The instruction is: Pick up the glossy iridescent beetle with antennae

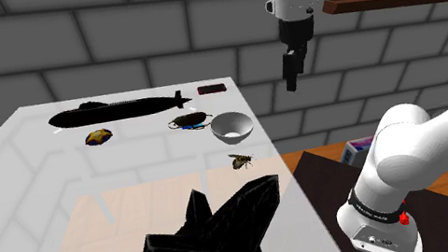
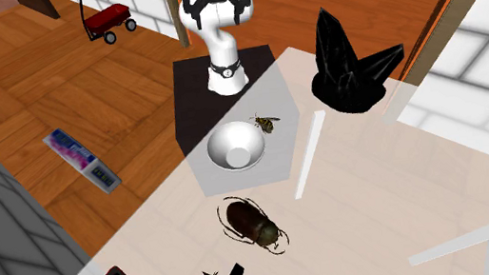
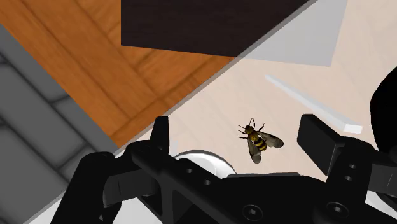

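Clearly, the approach is the step in hand, and it has hardly begun. The gripper (image 1: 293,68) hangs high in the air off the table's (image 1: 36,201) edge nearest the stand, empty. In the wrist view its two fingers (image 3: 160,135) stand wide apart with nothing clasped between them.

Far below the fingers, the wrist view sights a small yellow-and-black bee (image 3: 257,140) lying on the table. That is not the thing wanted. The beetle (image 1: 188,121) is the larger brown, shiny insect with long legs and feelers. It lies flat on the table just beside the white bowl (image 1: 233,126), on the bowl's far side from the stand. It sits between the bowl and the long black submarine (image 1: 115,111). The second exterior view shows the beetle (image 2: 251,223) most plainly, with bare table on most sides of it.

The next move likely calls for carrying the hand out over the table, past the bee and the bowl, until the open fingers sit above the beetle's back. The wrist would then need turning so the fingers span the body's narrow width rather than its length. The descent should come straight down, keeping off the bowl's rim and the thin legs.
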Controlling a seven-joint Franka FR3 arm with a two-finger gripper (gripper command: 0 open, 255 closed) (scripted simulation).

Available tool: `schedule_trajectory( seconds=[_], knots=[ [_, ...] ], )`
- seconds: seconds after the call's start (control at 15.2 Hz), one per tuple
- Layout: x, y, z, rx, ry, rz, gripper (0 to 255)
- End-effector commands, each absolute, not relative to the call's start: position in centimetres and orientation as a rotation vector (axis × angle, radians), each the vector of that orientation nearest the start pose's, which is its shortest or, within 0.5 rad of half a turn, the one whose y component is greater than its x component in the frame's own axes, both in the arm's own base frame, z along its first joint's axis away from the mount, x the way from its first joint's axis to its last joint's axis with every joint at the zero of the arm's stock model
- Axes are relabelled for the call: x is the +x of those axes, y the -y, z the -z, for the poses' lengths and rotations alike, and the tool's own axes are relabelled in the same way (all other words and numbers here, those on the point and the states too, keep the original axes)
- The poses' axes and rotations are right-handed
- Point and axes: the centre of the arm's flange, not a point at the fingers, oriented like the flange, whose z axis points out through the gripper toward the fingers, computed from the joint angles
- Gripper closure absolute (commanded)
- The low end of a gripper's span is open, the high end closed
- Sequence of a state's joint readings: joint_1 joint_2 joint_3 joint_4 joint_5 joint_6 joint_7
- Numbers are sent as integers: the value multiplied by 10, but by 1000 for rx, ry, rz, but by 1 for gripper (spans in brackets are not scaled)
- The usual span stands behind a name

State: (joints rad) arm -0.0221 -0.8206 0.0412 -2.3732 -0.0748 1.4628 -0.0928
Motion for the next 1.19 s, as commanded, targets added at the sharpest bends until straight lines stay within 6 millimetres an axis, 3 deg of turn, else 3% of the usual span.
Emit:
schedule_trajectory(
  seconds=[0.0,0.59,1.12],
  knots=[
    [286,-1,-584,-3235,150,-154,0],
    [394,26,-536,-3186,351,-181,0],
    [491,37,-490,-3132,525,-205,0]
  ],
)
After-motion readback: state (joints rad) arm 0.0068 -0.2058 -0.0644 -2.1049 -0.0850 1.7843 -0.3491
